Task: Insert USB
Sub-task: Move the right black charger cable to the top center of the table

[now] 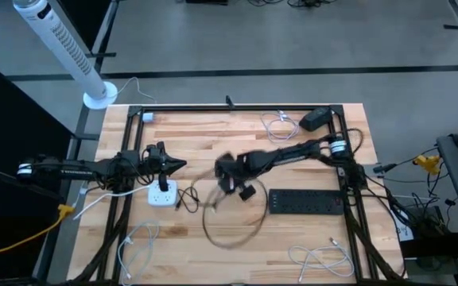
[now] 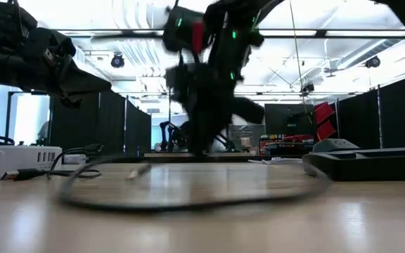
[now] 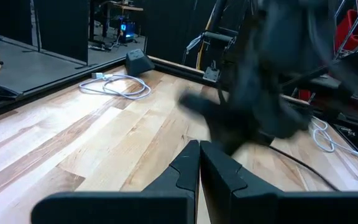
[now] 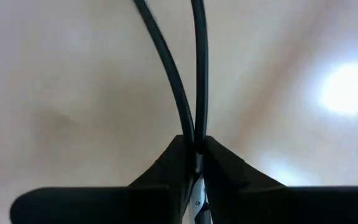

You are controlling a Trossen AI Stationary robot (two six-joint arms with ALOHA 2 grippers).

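cable (image 1: 233,230): thin, floppy, probably best held near the plug
right gripper (image 4: 194,149): pinching the cable
left gripper (image 3: 199,163): clenched, holding nothing

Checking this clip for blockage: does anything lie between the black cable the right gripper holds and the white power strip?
Yes, something lies between them. The right gripper pinches the black looped cable mid-table; another small black cable lies between it and the white power strip. The shut left gripper hovers just above that strip.

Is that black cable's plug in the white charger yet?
Not yet: right gripper pinches the black cable; white charger sits apart.
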